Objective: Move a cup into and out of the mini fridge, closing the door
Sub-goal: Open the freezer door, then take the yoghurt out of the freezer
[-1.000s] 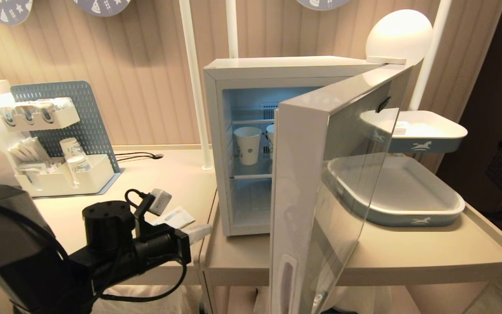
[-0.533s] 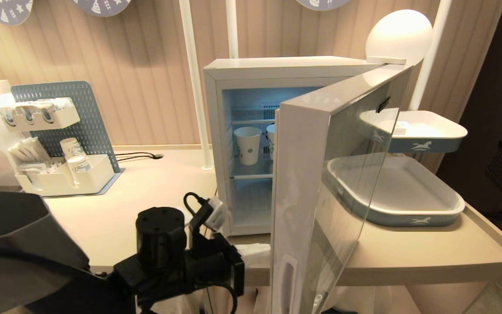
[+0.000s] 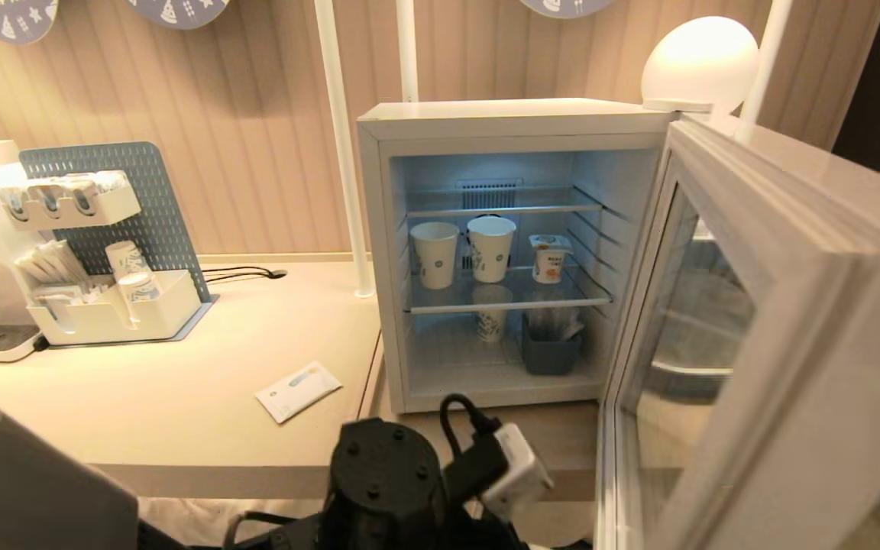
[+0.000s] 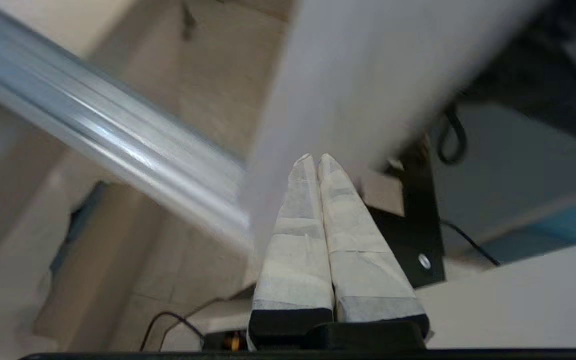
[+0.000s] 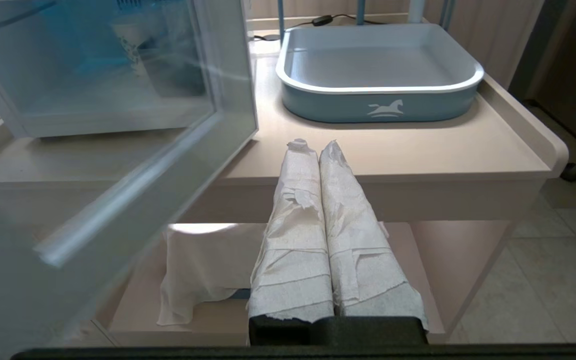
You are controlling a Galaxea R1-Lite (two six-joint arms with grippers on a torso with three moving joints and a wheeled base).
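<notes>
The mini fridge (image 3: 516,122) stands on a cart, and its door (image 3: 761,344) is swung wide open to the right. On the middle wire shelf the cup (image 3: 549,258), small and white with an orange picture, stands to the right of two taller paper cups (image 3: 461,250). My left arm (image 3: 409,489) is low in front of the fridge; its fingers are hidden in the head view. In the left wrist view my left gripper (image 4: 316,159) is shut and empty, its tips close to a blurred white panel. My right gripper (image 5: 313,146) is shut and empty, parked in front of the cart, beside the door (image 5: 118,150).
Another paper cup (image 3: 490,321) and a grey-blue holder (image 3: 551,347) sit on the fridge floor. A grey-blue tray (image 5: 378,70) lies on the cart behind the door. On the left table are a pegboard organiser (image 3: 104,252) and a paper packet (image 3: 299,389). A white cloth (image 5: 203,265) lies on the cart's lower shelf.
My left arm swept to the right along the front of the table, and the door swung from half open to wide open, uncovering the shelves and the cup.
</notes>
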